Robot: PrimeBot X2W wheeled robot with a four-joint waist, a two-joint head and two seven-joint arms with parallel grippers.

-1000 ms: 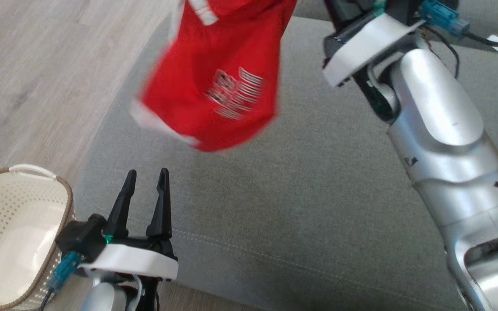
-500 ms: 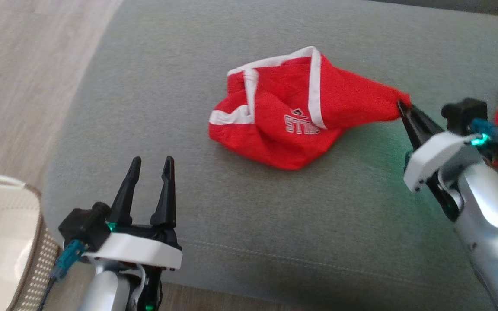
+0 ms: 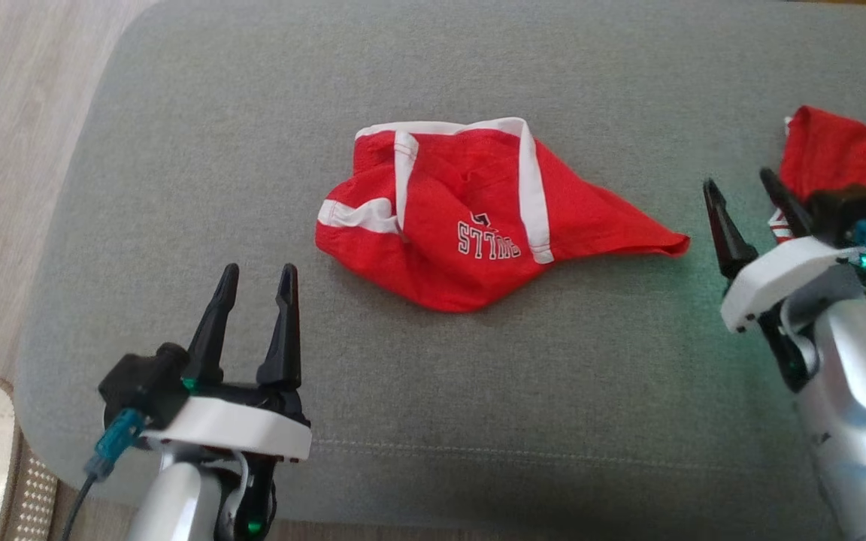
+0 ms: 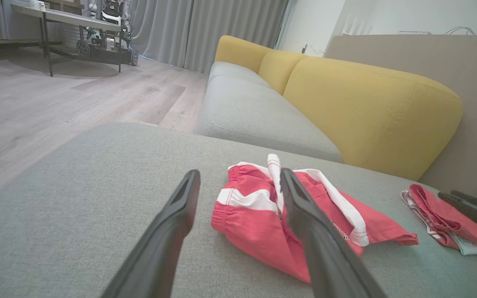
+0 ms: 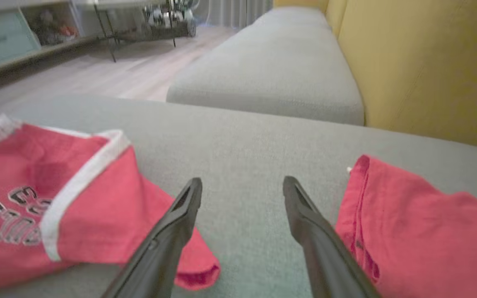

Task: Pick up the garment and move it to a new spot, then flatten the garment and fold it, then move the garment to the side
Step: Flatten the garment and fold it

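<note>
Red shorts with white trim and white lettering (image 3: 478, 225) lie crumpled on the grey fabric sofa seat (image 3: 478, 421), near its middle, with one corner drawn out to a point towards the robot's right. The right end effector (image 3: 736, 178) stands just beside that point, its fingers apart and holding nothing. A second red cloth (image 3: 839, 154) lies just to its right. The left end effector (image 3: 260, 268) hovers near the seat's front left, fingers apart, empty.
</note>
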